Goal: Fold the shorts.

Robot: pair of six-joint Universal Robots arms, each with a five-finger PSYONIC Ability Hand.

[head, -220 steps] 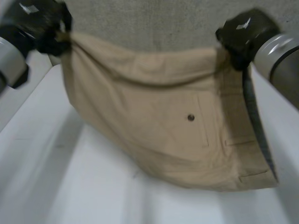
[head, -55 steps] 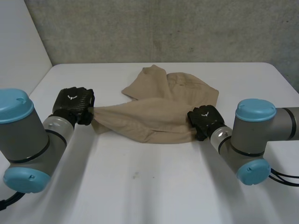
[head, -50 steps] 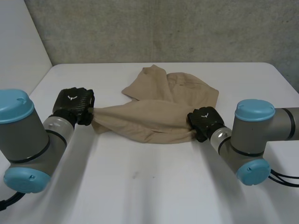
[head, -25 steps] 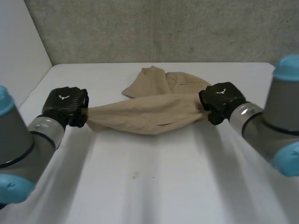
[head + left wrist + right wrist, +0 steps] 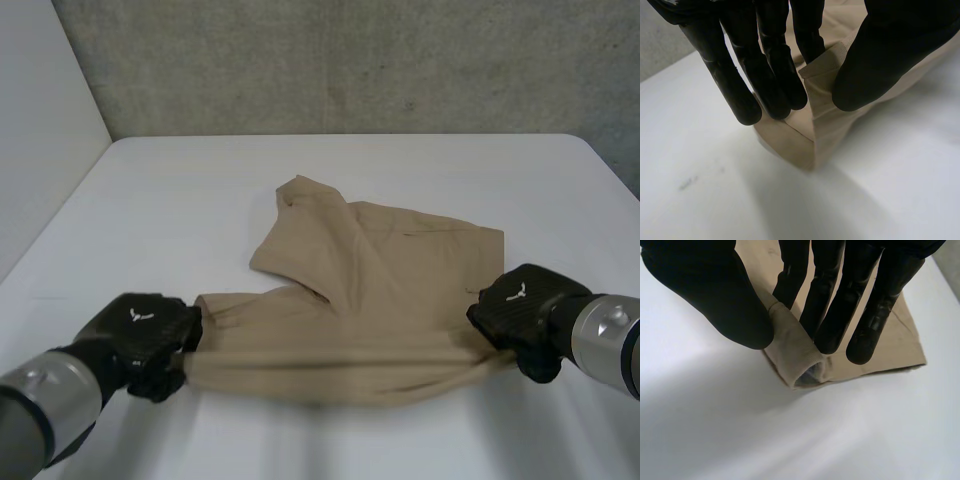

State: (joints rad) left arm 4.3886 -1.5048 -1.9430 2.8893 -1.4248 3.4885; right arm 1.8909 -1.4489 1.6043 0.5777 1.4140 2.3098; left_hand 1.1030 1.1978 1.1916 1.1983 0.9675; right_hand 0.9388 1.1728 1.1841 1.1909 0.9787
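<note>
— White table (image 5: 150,190), grey wall (image 5: 350,60) behind it. Where are the shorts?

— The shorts (image 5: 370,290) lie on the table. Their near edge is drawn taut between the two hands, and the rest spreads out beyond the fingertips. A flap is turned over on the side nearer the left hand.

— How do the hands hold them?

— The left hand (image 5: 145,335) pinches one end of that edge between its fingers (image 5: 775,75) and thumb. The right hand (image 5: 520,310) pinches the other end, a rolled bit of hem, against its thumb (image 5: 725,300). Both are low, close to the table.

— Which step is this?

— Spreading, I'd say: getting the cloth flat ahead of a fold. No clean fold is made yet, and the flap is rumpled.

— What does the next move call for?

— Probably laying the edge down and smoothing the flap, or lifting the edge over toward the far side. Either way the hands should travel together and keep the edge taut, so that the crease comes out straight.
</note>
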